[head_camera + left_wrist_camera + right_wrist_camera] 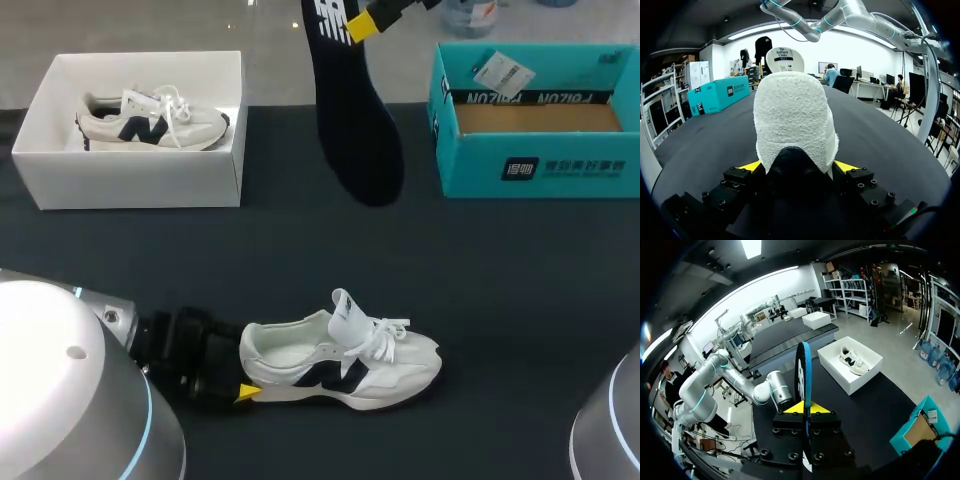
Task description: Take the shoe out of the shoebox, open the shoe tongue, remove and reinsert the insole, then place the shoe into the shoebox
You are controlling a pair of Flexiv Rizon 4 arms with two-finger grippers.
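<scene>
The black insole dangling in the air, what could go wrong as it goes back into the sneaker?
The insole hangs from one end in the right gripper, so it may swing and miss the opening. The sneaker is pinched only at its heel by the left gripper; pushing could twist it.

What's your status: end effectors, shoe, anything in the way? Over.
Left end effector shut on shoe heel, tongue up. Right end effector shut on insole, held aloft. White box, teal shoebox set back, not blocking.
</scene>
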